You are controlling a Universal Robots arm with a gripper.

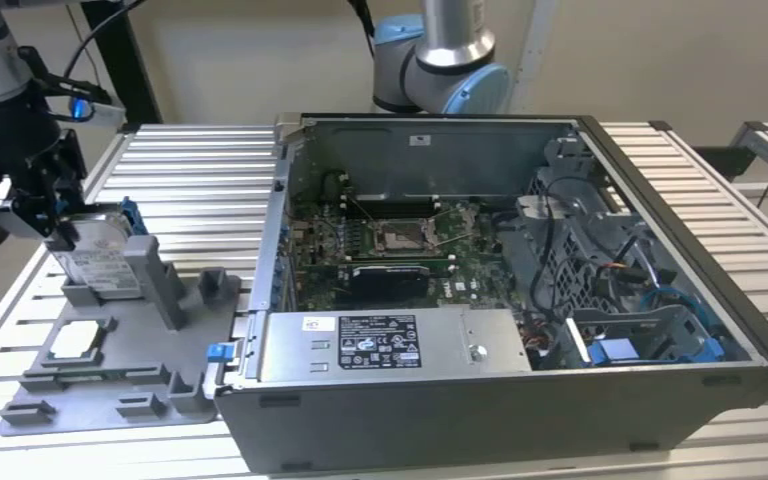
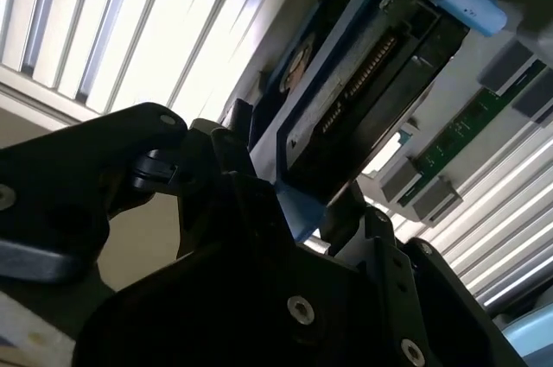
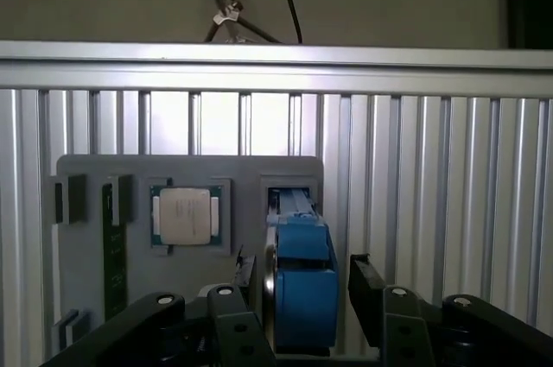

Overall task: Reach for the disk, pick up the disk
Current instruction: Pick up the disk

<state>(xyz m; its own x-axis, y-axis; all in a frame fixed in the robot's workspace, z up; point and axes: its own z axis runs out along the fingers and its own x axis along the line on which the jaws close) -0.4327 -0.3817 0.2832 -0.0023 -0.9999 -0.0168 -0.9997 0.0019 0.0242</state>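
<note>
The disk [image 1: 100, 262] stands on edge in a slot of the grey holder [image 1: 157, 300], at the exterior view's left. It is silver with a white label and a blue bracket. My gripper [image 1: 53, 210] hangs at its upper end, open. In the first wrist view, the disk's blue-framed edge [image 3: 302, 281] sits between the two black fingers [image 3: 367, 285], with a narrow gap on each side. In the second wrist view, the disk's connector side [image 2: 363, 82] rises from between the fingers [image 2: 238, 138].
An open computer case [image 1: 518, 300] stands right of the holder in the exterior view. A square silver chip [image 3: 186, 216] and a green memory stick [image 3: 112, 250] rest in the holder [image 3: 242, 173]. A second arm's base [image 1: 438, 60] stands behind the case. The table [image 1: 197, 160] is slatted aluminium.
</note>
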